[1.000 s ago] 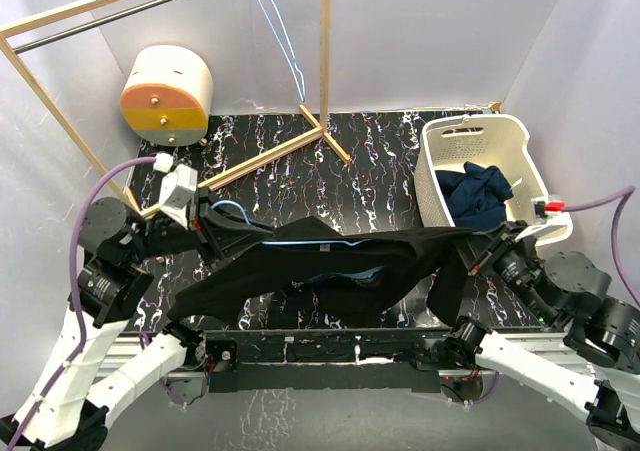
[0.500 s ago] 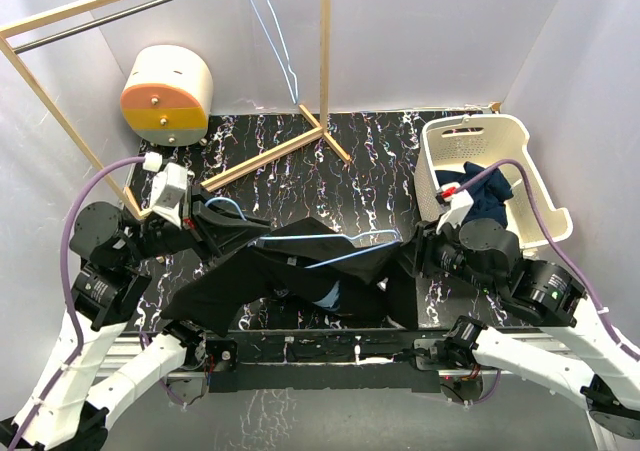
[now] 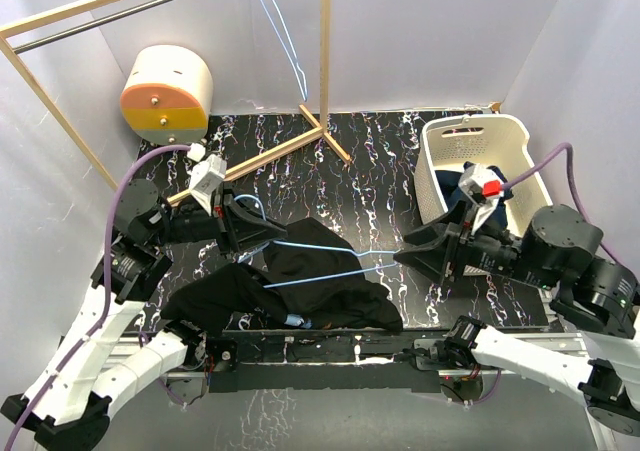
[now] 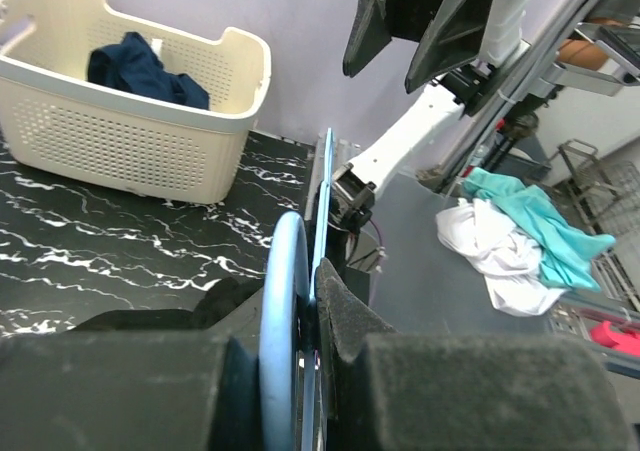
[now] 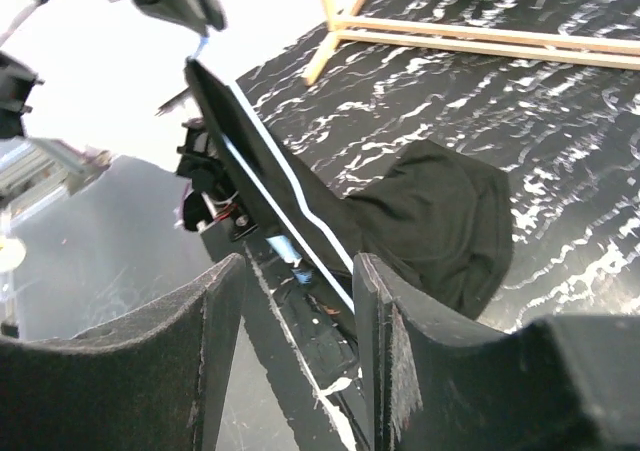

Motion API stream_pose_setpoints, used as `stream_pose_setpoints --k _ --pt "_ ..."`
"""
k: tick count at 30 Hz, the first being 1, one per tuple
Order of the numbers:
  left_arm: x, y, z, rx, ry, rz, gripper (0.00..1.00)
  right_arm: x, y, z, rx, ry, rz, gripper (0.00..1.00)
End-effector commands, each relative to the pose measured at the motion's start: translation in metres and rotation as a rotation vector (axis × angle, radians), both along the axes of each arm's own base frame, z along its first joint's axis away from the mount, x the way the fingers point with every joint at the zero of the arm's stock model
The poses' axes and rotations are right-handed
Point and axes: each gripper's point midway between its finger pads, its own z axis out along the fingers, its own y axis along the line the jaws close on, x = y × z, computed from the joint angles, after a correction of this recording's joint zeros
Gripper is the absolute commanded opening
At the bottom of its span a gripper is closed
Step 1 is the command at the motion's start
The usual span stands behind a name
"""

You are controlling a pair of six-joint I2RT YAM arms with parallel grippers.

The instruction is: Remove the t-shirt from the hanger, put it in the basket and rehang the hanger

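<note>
Now, the left end effector [image 3: 262,231] clamps the blue hanger [image 3: 345,252] mid-left; the right end effector [image 3: 412,246] gapes wide, empty, centre-right. The black t-shirt [image 3: 315,286] slumps lower centre on the desk [image 3: 380,161], draped across the wire. Best to lift steadily so the fabric slides free.

One t-shirt [image 3: 300,286] is lying on the worktop [image 3: 380,161]. Two hangers are showing: the low hanger [image 3: 330,250] at 6 o'clock and the high hanger [image 3: 284,43] at 12 o'clock. One basket [image 3: 432,186] is sitting at 3 o'clock, one round drum [image 3: 167,93] at 10 o'clock.
</note>
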Motion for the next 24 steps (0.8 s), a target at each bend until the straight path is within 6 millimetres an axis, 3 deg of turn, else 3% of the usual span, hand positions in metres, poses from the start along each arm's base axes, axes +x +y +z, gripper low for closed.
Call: stream_pose_setpoints --k 1,8,13,14,17,18,19,21,22,24 --pt "-0.016 -0.003 0.012 -0.041 -0.018 -0.113 0.0 -0.008 0.041 0.013 0.005 -0.087 0.227 0.5" --pt "-0.014 -0.006 0.016 -0.052 -0.019 -0.119 0.0 -0.012 0.081 -0.019 -0.056 -0.03 0.43 0.51" --pt "-0.011 -0.008 0.016 -0.061 -0.016 -0.125 0.0 -0.008 0.09 -0.039 -0.085 0.016 0.45 0.51" --pt "-0.011 -0.008 0.016 -0.062 -0.013 -0.125 0.0 -0.008 0.091 -0.043 -0.091 0.027 0.451 0.45" --pt "-0.007 -0.009 0.014 -0.058 -0.008 -0.107 0.0 -0.001 0.089 -0.047 -0.108 0.041 0.402 0.11" --pt "-0.002 -0.009 0.012 -0.054 -0.006 -0.08 0.0 0.004 0.087 -0.047 -0.11 0.038 0.366 0.08" --pt "0.004 -0.008 0.009 -0.043 0.002 -0.041 0.06 0.008 0.083 -0.046 -0.112 0.033 0.33 0.08" --pt "0.023 -0.004 0.0 -0.016 0.021 0.079 0.43 0.019 0.074 -0.043 -0.12 0.019 0.236 0.08" --pt "0.032 -0.001 -0.007 0.006 0.036 0.137 0.54 0.022 0.068 -0.042 -0.124 0.017 0.199 0.08" --pt "0.051 0.008 -0.022 0.056 0.053 0.272 0.64 0.026 0.058 -0.039 -0.132 0.016 0.135 0.08"
